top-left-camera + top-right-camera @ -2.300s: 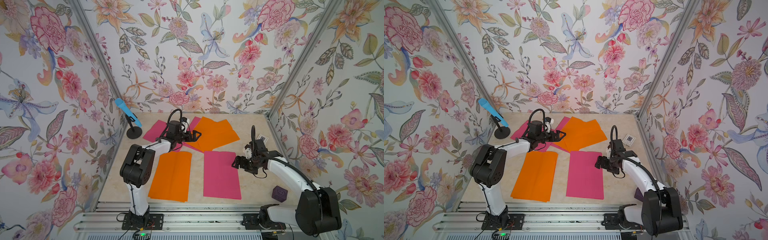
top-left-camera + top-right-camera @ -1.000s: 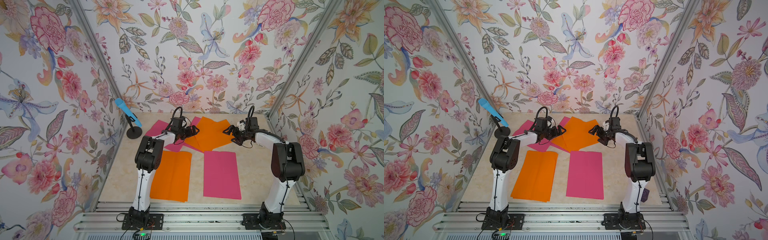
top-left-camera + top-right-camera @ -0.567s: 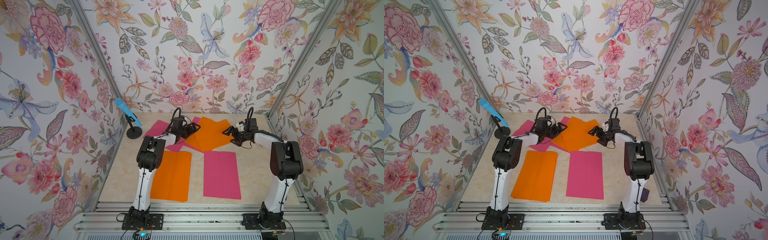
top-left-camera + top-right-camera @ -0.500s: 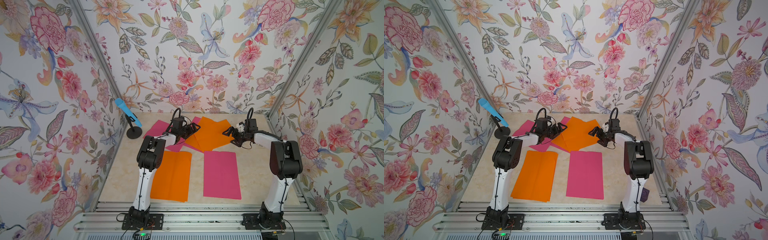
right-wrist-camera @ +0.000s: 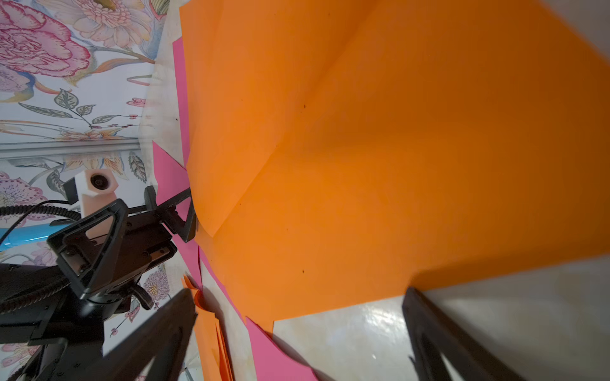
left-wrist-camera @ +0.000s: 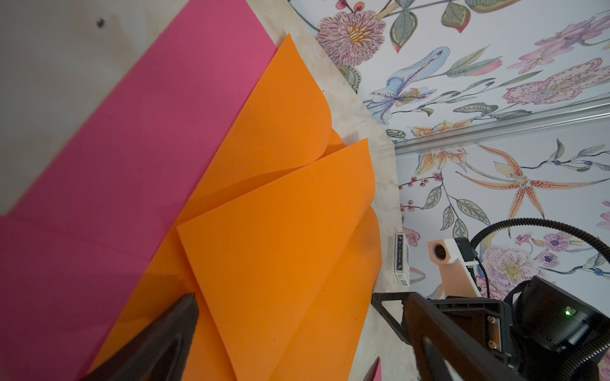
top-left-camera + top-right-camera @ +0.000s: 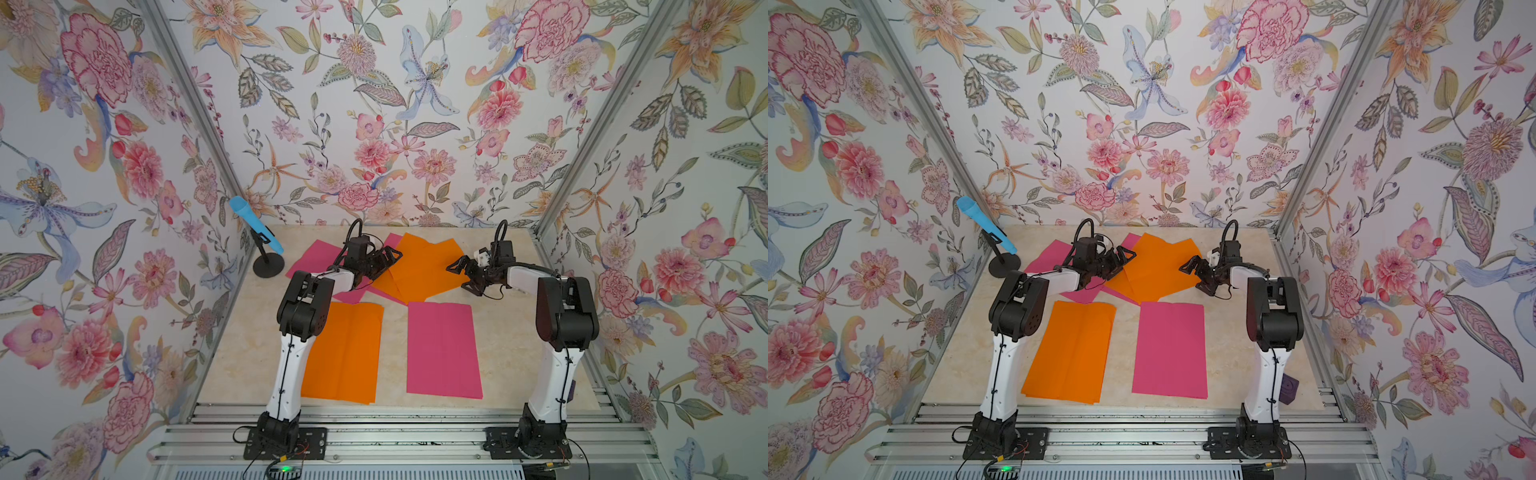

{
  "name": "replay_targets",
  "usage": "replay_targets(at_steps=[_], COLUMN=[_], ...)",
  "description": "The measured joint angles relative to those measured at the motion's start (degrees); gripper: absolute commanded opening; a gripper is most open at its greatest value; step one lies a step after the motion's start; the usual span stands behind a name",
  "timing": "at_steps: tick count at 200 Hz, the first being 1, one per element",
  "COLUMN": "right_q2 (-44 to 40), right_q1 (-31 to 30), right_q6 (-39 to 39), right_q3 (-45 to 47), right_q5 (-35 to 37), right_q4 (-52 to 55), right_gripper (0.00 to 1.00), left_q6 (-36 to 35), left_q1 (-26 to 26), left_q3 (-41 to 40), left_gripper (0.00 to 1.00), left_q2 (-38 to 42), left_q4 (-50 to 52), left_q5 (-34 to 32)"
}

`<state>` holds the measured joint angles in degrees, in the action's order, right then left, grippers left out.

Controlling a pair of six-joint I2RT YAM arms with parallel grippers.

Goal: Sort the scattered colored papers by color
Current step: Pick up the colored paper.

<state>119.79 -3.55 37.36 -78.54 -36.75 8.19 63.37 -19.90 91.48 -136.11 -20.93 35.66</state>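
Several colored papers lie on the table. At the back, overlapping orange sheets (image 7: 424, 266) (image 7: 1158, 266) rest on pink sheets (image 7: 316, 257). Nearer the front, one orange sheet (image 7: 345, 353) and one pink sheet (image 7: 442, 349) lie flat, side by side. My left gripper (image 7: 388, 259) (image 6: 300, 306) stands open at the orange pile's left edge, its jaws straddling a curled orange sheet (image 6: 280, 250). My right gripper (image 7: 459, 276) (image 5: 298, 313) is open at the pile's right edge, low over bare table, with an orange edge (image 5: 280, 356) between its fingers. Neither holds anything.
A blue microphone (image 7: 257, 226) on a black stand sits at the back left. A small white box (image 6: 402, 260) leans by the right wall. A purple object (image 7: 1289, 388) lies at the front right. Floral walls close in three sides.
Since the earliest frames my right arm has swung from beside the front pink sheet to the back pile's right edge. Over the last second both grippers have barely moved and stay open.
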Motion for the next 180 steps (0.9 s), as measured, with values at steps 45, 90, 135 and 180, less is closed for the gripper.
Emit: replay_targets(at_steps=[45, 90, 135, 180], right_q2=[0.02, 0.02, 0.02, -0.17], right_q1=[0.00, 0.00, 0.07, 0.07], right_q6=[0.00, 0.00, 0.00, 0.00], right_q3=[-0.02, -0.02, -0.02, 0.02], right_q5=[-0.15, -0.24, -0.35, -0.33], right_q4=[-0.04, -0.07, -0.09, 0.04], right_gripper=[1.00, 1.00, 1.00, 1.00], left_q6=[1.62, 1.86, 0.11, -2.32], left_q1=[-0.74, -1.11, -1.14, -1.51], left_q3=[2.14, 3.54, 5.31, 7.58], left_gripper=[0.94, 0.64, 0.30, 0.09], left_q2=[-1.86, -2.43, -2.43, -2.99], left_q4=[-1.33, -0.74, 0.55, 4.66], left_q5=[0.20, 0.57, 1.27, 0.52])
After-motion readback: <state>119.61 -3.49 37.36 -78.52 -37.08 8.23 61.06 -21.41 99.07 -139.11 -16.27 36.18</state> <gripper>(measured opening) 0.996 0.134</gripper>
